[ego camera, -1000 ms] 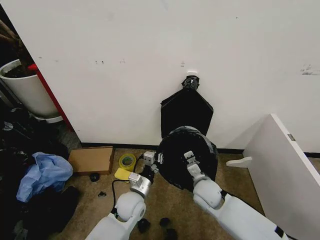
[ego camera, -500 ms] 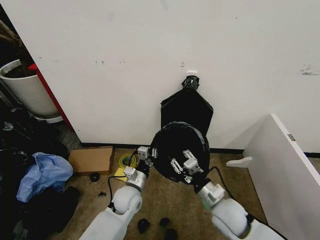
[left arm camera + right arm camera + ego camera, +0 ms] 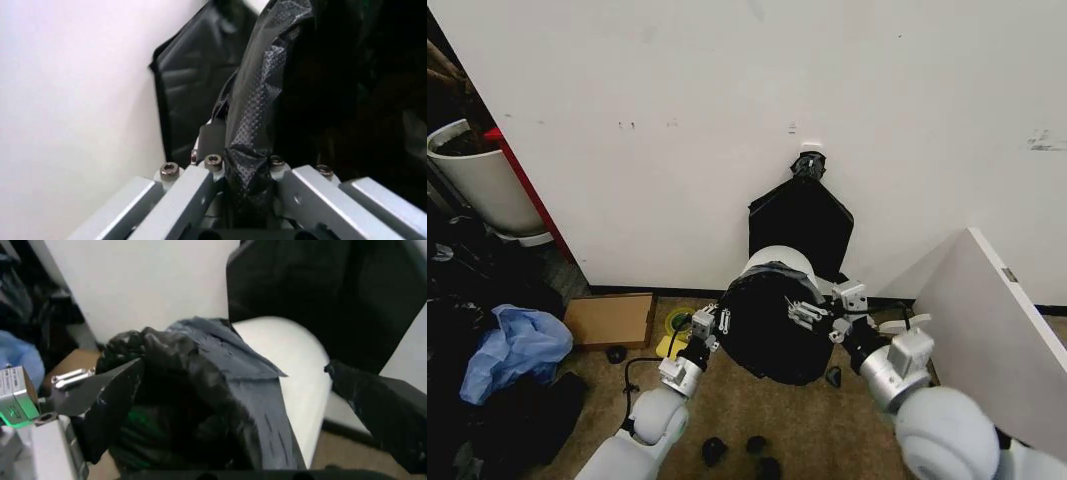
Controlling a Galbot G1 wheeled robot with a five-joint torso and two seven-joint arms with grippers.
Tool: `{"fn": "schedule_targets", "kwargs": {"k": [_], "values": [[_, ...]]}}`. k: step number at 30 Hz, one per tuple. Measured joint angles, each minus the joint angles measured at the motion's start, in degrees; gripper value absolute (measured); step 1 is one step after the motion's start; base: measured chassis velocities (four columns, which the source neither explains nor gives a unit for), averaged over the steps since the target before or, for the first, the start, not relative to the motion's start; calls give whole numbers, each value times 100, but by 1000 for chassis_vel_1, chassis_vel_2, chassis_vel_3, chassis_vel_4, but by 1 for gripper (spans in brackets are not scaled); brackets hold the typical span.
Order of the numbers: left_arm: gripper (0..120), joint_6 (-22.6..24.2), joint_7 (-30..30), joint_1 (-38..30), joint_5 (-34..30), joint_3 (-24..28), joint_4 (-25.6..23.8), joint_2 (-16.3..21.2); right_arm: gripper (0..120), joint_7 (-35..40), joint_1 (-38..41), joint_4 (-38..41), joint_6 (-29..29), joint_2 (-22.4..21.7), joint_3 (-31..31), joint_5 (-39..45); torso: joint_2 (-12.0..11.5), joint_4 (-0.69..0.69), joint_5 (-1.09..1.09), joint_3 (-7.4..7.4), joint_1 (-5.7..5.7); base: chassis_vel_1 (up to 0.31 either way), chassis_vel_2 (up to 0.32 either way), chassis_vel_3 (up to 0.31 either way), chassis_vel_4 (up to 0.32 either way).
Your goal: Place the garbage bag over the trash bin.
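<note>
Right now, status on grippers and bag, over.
Left gripper clamped on garbage bag edge. Right gripper at the opposite edge. Bag partly over trash bin, far rim bare. Nothing blocking.

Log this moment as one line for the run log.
left end effector: shut on garbage bag | right end effector: open | trash bin: rear rim bare | stage: bag partly on

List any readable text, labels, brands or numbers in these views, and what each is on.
None can be read.
The flat brown cardboard piece, the yellow tape roll and the glossy black plastic garbage bag show no print.
The small grey tag on the white panel's edge is too small to read.
</note>
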Motion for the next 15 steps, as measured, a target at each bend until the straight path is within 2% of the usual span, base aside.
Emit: {"fn": "schedule_targets", "kwargs": {"k": [5,9,12,15], "values": [[0,-495,553,-114,170,-43,243,13,100,-55,361,-234,-13,-37,12,341,0,0,1,0,0,0,0,0,0],[0,-682,768,-193,245,-69,367,33,98,-163,458,-407,102,-37,62,475,0,0,1,0,0,0,0,0,0],[0,-727,796,-225,247,-84,398,63,93,-223,451,-491,129,-46,97,478,0,0,1,1,0,0,0,0,0],[0,-736,795,-235,211,-95,363,118,79,-304,371,-511,48,-96,136,394,0,0,1,1,0,0,0,0,0]]}}
